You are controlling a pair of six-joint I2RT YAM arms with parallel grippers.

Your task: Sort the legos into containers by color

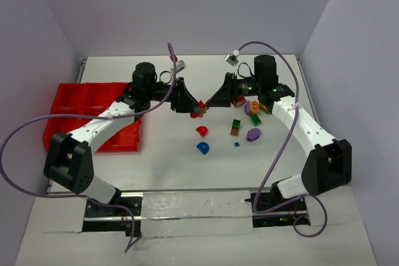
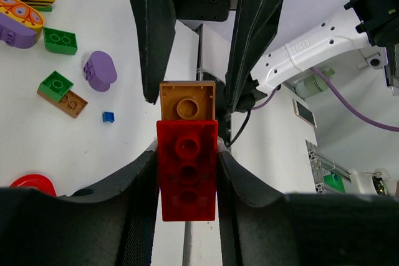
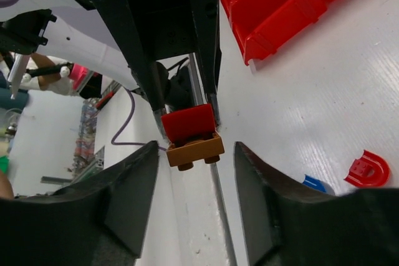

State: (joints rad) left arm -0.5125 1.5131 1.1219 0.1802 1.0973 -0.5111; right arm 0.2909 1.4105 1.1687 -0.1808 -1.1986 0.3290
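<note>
My left gripper [image 2: 187,154] is shut on a long red lego [image 2: 187,172], held above the table's middle. An orange-brown brick [image 2: 187,101] is stuck onto its far end. My right gripper [image 3: 196,147] faces it, open, with its fingers [image 2: 156,35] on either side of the orange-brown brick [image 3: 195,149] and a gap showing on both sides. In the top view the two grippers meet tip to tip, left gripper [image 1: 193,109] and right gripper [image 1: 207,105]. The red containers [image 1: 75,98] sit at the left, under the left arm.
Loose legos lie right of centre: a red arch [image 1: 202,131], a blue arch [image 1: 202,147], a green-on-orange brick [image 1: 235,128], a purple piece [image 1: 253,134], a tiny blue bit [image 1: 236,144]. More pieces [image 1: 254,109] sit beside the right arm.
</note>
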